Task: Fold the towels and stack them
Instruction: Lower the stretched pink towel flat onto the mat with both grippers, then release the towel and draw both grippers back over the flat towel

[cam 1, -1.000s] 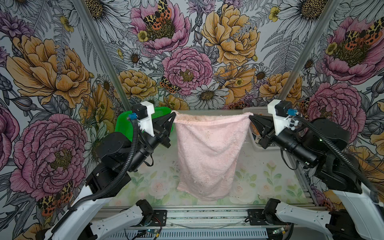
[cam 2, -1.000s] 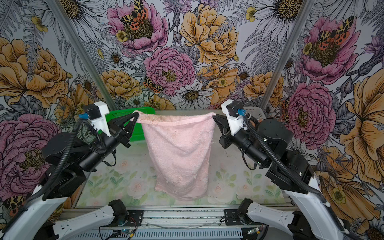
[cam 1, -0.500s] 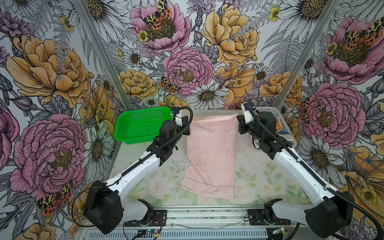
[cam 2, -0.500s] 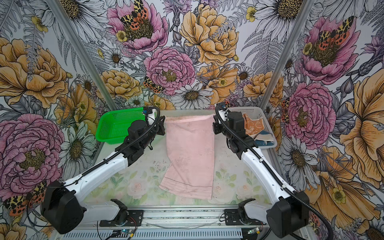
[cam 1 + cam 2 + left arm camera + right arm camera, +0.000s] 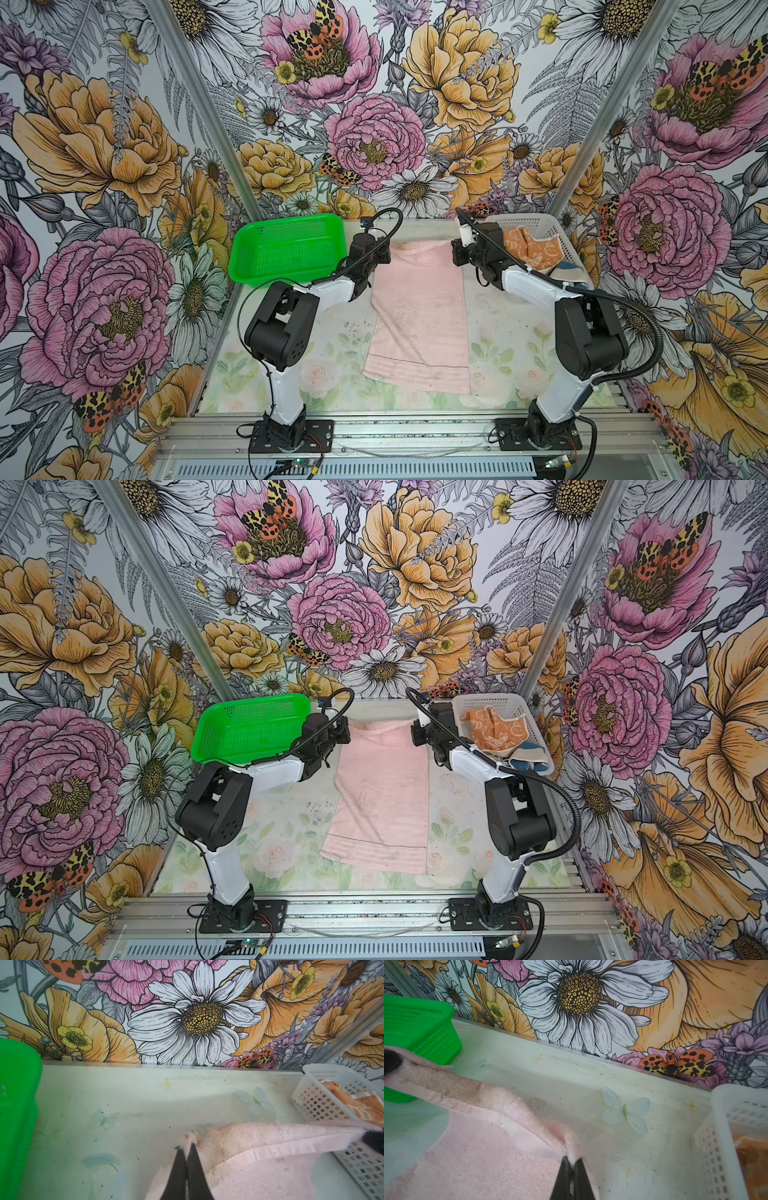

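The pink towel (image 5: 419,316) lies lengthwise down the middle of the surface (image 5: 332,332), its near hem flat and square. Only its far edge is off the surface. The left jaws are pinched fully shut on the far left corner, and the right jaws are shut just as tightly on the far right corner. Both wrist views show terry bunched at the closed tips.

Holding both corners at matching height keeps the far edge spread wide, though it sags a little between them. The flat near end likely anchors the cloth. This looks like the end of laying the towel out flat, bringing the far edge down onto the surface.

The orange towel (image 5: 528,249) and the blue towel (image 5: 525,764) sit crumpled in the white basket (image 5: 540,220) at the far right, probably waiting their turn. The green basket (image 5: 286,249) stands at the far left, clear of the fold path.
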`<state>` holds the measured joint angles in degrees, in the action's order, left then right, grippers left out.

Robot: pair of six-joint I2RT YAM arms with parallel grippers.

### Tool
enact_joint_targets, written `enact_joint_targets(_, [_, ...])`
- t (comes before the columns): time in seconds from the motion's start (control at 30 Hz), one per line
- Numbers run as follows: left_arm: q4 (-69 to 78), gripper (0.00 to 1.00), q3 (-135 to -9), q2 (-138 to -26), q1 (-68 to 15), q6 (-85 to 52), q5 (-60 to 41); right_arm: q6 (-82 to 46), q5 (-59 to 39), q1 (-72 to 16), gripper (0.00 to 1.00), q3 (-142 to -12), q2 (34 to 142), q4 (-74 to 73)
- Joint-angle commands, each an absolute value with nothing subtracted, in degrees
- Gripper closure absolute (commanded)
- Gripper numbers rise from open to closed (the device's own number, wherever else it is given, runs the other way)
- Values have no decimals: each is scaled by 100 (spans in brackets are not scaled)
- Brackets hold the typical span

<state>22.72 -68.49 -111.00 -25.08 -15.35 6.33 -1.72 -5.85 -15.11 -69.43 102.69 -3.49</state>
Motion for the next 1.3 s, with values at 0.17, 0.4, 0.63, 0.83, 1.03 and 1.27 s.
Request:
enact_joint_targets(0.17, [1543, 99, -8753, -12524, -2282, -2056, 232, -355, 128, -1262, 100, -8673, 11603, 187])
enact_joint_targets(0.4, [1032, 49, -10115, -13244, -2097, -2203, -419, -359, -185, -1059, 53, -9827, 12418, 501])
enact_joint_targets(0.63, [657, 38, -9629, -11953, -2223, -1842, -368, -483, -520, -1156, 16, -9609, 11453, 694])
enact_joint_targets(0.83, [-2111, 43, -7996, -9802, -2937, -1822, 1367, -1222, -350, -1678, 13, -7771, 9243, 1688])
enact_joint_targets(1.03, [-2817, 48, -5158, -7730, -3858, -3124, 1426, -2436, -312, -2415, 18, -5320, 7508, 2553])
enact_joint_targets(1.27, [-2805, 54, -3484, -7021, -4666, -4209, 997, -3200, -236, -3182, 22, -3864, 6342, 3065])
